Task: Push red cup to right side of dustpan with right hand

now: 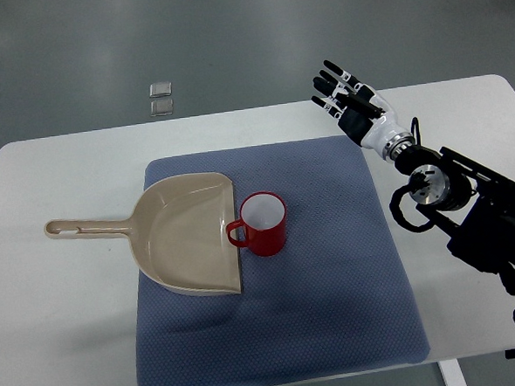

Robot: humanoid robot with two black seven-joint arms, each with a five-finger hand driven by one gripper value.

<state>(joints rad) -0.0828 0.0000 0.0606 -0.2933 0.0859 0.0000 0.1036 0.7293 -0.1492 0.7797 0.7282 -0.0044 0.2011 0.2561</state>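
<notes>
So there's one red cup (264, 225) sitting upright on the blue mat (335, 311), mouth facing up, white inside. Its handle is pointing left, straight at the dustpan (186, 237), and looks like it's touching or just about touching the dustpan's open straight edge. So the cup is already sitting just beside the dustpan's right side.

One dustpan, beige, lying flat on the mat. Its long axis is running left to right: the handle is sticking out left, past the mat edge onto the white worktop (55, 179), and the wide mouth is facing right toward the cup.

Only one robot hand is showing. The right hand (350, 100) is hanging well up and to the right of the cup, over the far right corner of the mat, not touching anything. Its fingers (330, 69) are stretched out and slightly apart, holding nothing, pointing up-left away from the cup.

Beyond the worktop, up and left of the cup, two small square things (161, 97) are lying on the grey floor, one right behind the other. Can't tell what they are.
</notes>
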